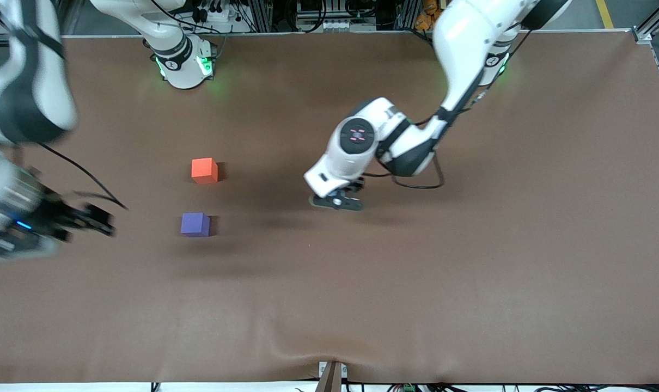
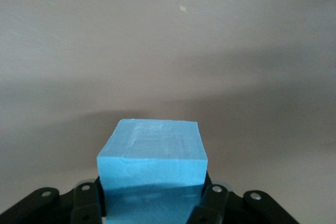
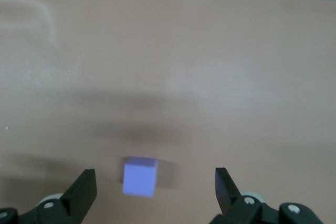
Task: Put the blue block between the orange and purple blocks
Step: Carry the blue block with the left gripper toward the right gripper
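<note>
Left wrist view shows the left gripper (image 2: 152,203) pinching the blue block (image 2: 152,166) between its jaws, above the bench's middle. Right gripper (image 3: 156,190) hangs spread wide near the purple block (image 1: 194,224), with the orange block (image 1: 204,170) beside it, toward the right arm's edge.

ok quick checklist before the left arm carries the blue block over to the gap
1. Blue block held between the fingers of the left gripper: ok, the left wrist view shows it clamped.
2. Block off the table: ok; the left gripper holds it well above the table.
3. Gap between orange block and purple block free: ok, bare table shows there.
4. Gap wide enough for one cube: ok by eye, though snug.
5. Right gripper out of the path: ok; it hangs open near the purple block, toward the right arm's end.
</note>
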`<state>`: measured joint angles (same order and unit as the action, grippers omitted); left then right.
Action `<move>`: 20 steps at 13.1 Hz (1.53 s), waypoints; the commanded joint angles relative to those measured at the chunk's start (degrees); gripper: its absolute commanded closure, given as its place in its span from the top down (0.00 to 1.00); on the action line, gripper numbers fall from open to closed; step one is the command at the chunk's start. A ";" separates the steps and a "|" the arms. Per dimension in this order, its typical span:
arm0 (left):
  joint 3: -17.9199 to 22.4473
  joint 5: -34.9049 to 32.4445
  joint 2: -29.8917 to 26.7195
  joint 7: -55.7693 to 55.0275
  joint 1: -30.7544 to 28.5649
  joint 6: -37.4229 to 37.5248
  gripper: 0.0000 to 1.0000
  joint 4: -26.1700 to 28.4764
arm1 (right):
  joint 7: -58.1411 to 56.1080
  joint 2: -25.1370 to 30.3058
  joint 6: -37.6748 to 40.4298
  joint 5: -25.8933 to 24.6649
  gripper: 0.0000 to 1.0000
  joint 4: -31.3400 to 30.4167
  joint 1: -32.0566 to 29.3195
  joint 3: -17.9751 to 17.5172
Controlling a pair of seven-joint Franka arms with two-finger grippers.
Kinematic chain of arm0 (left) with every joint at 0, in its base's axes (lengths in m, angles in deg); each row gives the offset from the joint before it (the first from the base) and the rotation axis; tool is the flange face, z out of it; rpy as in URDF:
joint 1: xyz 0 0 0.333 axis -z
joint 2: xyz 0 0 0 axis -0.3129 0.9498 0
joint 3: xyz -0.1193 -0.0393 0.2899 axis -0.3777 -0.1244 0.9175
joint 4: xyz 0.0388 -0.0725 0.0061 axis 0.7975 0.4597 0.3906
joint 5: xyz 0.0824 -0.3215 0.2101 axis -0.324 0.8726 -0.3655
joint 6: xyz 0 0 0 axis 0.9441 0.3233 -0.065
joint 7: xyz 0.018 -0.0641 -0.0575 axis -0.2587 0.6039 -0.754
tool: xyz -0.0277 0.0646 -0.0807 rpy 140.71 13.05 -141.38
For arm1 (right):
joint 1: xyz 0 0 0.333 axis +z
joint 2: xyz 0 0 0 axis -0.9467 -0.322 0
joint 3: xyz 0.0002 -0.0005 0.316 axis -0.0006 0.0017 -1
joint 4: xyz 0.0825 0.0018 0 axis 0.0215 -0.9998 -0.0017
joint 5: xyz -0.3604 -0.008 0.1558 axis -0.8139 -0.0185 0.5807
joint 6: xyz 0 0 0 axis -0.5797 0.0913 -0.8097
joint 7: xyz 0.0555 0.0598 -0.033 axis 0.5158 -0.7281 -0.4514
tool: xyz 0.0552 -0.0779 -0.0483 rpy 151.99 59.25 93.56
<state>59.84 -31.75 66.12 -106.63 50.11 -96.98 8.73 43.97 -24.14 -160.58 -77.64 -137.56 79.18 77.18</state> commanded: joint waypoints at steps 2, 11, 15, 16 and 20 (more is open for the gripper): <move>7.57 0.04 10.46 -6.26 12.12 -3.46 0.00 -10.18 | 0.47 -7.92 -2.17 1.95 1.00 2.08 3.55 0.46; 12.87 -0.75 11.11 -8.56 17.96 -6.74 1.00 -9.48 | 6.24 -10.65 6.62 11.87 1.00 -2.49 10.14 -2.09; 15.33 -0.84 0.23 -8.47 15.16 10.43 1.00 -8.43 | 15.92 -10.03 6.27 12.76 1.00 -5.91 13.82 -2.09; 15.25 -0.84 -2.67 -8.30 13.23 16.14 1.00 -7.99 | 17.68 -9.68 5.14 12.85 1.00 -7.23 14.97 -2.09; 15.42 -1.90 -13.58 -0.35 5.24 27.79 1.00 -2.81 | 26.90 -8.01 -6.53 14.86 1.00 -16.09 22.16 -2.09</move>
<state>75.61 -32.70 58.48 -112.02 59.35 -71.02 -0.08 66.03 -35.11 -161.78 -64.92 -147.13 97.28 74.54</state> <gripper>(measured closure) 0.000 0.000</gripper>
